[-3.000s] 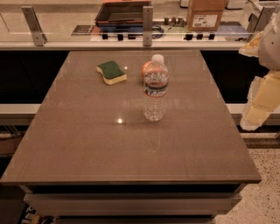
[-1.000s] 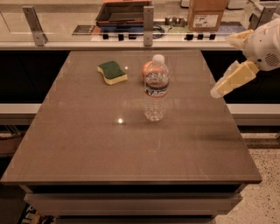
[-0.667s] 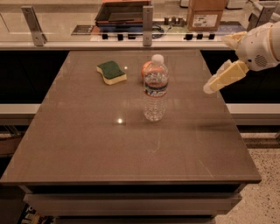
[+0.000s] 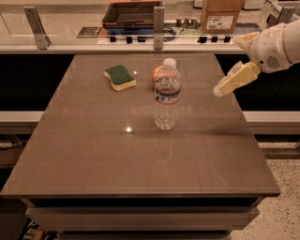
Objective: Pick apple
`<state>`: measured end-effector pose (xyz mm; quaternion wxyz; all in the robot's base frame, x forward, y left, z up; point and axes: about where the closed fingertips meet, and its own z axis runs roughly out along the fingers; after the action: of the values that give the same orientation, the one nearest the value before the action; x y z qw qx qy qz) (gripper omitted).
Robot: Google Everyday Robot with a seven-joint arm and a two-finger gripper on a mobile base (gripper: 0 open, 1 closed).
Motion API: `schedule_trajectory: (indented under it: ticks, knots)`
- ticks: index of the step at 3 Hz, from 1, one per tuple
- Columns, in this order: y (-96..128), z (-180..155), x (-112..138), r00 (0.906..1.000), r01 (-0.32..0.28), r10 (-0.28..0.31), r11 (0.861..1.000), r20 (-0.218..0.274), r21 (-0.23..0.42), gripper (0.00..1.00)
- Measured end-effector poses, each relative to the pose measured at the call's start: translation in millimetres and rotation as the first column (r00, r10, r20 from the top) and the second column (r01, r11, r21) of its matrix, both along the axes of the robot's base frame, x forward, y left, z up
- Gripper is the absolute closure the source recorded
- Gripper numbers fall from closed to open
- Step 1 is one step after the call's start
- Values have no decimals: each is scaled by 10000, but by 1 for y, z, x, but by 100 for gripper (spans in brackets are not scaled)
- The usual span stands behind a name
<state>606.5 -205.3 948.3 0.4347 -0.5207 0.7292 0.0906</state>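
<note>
The apple is a small orange-red fruit on the brown table, at the far middle. It is mostly hidden behind a clear water bottle that stands upright just in front of it. My gripper hangs in the air above the table's right side, pointing down and to the left. It is well to the right of the bottle and the apple and touches neither. The white arm reaches in from the upper right.
A green-and-yellow sponge lies left of the apple. A counter with metal posts, a dark tray and a cardboard box runs behind the table. Speckled floor lies to the right.
The arm has come down a little from beside the table and moved left, bringing the gripper over the table's right side, closer to the bottle. The objects on the table have not moved.
</note>
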Motion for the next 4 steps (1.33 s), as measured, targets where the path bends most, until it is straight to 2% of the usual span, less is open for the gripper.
schedule_trajectory:
  ticks: [2,4]
  knots:
    - [15,-10,45,9988,-432,411,9955,264,847,0]
    - [48,-31,82,9914,-1248,1176,9812,568,1473,0]
